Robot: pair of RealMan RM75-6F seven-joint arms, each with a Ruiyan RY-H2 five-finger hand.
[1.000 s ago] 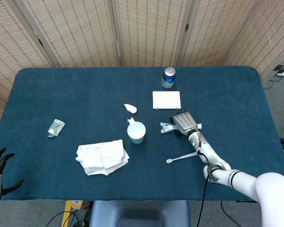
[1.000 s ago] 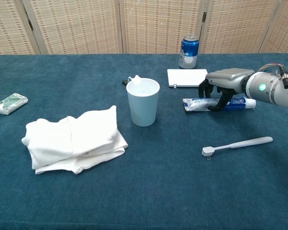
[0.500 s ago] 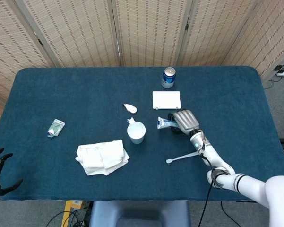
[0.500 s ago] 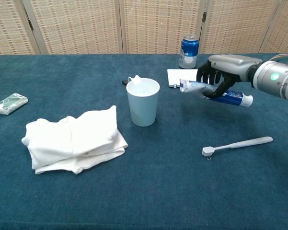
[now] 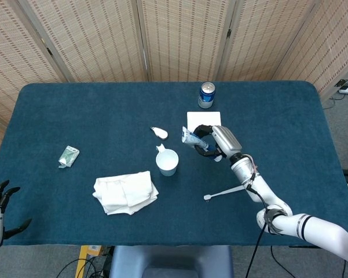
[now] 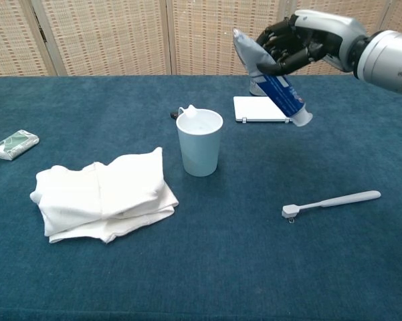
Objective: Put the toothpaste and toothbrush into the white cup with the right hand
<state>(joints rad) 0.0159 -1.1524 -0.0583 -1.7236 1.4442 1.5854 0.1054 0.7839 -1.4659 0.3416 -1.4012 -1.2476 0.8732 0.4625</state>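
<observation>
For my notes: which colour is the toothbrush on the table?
The toothbrush is light grey; the chest view shows it best.

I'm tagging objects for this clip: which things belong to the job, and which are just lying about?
Job: toothpaste, held aloft by the right hand; toothbrush; white cup.

Lying about: folded white towel, blue drink can, white flat box, small green packet, small white object.
</observation>
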